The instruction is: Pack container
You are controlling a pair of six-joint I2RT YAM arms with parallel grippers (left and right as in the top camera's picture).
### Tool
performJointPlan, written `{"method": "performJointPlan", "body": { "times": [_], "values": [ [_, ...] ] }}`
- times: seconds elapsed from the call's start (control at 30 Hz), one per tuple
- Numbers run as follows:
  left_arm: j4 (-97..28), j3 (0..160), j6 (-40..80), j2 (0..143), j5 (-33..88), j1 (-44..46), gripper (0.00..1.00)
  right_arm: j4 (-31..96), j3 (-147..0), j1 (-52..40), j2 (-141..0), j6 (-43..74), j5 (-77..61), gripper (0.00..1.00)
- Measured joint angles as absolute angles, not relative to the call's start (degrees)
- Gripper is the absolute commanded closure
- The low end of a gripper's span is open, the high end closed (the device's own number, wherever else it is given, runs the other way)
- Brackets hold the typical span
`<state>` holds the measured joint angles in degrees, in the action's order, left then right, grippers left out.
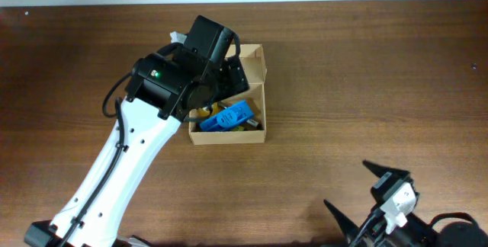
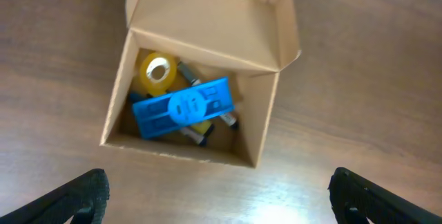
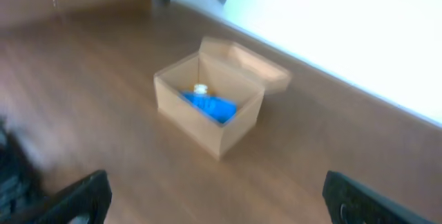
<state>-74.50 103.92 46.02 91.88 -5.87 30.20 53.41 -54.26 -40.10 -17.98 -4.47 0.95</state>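
Cardboard box (image 2: 261, 124) sits directly beneath my left claw (image 2: 221, 196), whose fingers are spread wide with nothing between them; I judge that is so they clear the walls. Inside, below the claw, a blue case (image 2: 183, 106) lies across a yellow tape roll (image 2: 155, 72) and some small dark parts. The lid (image 2: 214, 16) is folded back on the far side, leaving the mouth free. My right claw (image 3: 217, 200), also spread and empty, hangs well apart from the box, out of the way.

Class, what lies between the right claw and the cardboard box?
Nothing: in the overhead view, only bare table separates the right claw from the box.
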Motion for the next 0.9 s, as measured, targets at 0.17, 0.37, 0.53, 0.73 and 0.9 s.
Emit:
{"method": "performJointPlan", "body": {
  "times": [0.17,0.37,0.53,0.73,0.9],
  "values": [
    [-75.2,103.9,44.5,91.9,-3.9,30.0,0.0,47.9,-55.6,-40.1,-26.9,-1.9,2.4,0.01],
    [-75.0,103.9,40.4,91.9,-0.6,26.2,0.0,49.5,-65.9,-37.9,-50.7,0.7,4.8,0.01],
    [-71.5,103.8,35.8,91.9,2.7,17.9,0.34,49.0,-75.5,-34.2,-68.0,0.8,5.6,0.01],
    [-67.0,103.8,32.1,92.6,5.5,6.2,0.98,39.4,-77.1,-31.4,-85.6,-4.5,6.5,0.97],
    [-64.4,103.8,29.1,96.5,10.7,-1.7,0.98,35.1,-77.1,-27.8,-93.3,-0.1,6.6,0.97]
  ]
}}
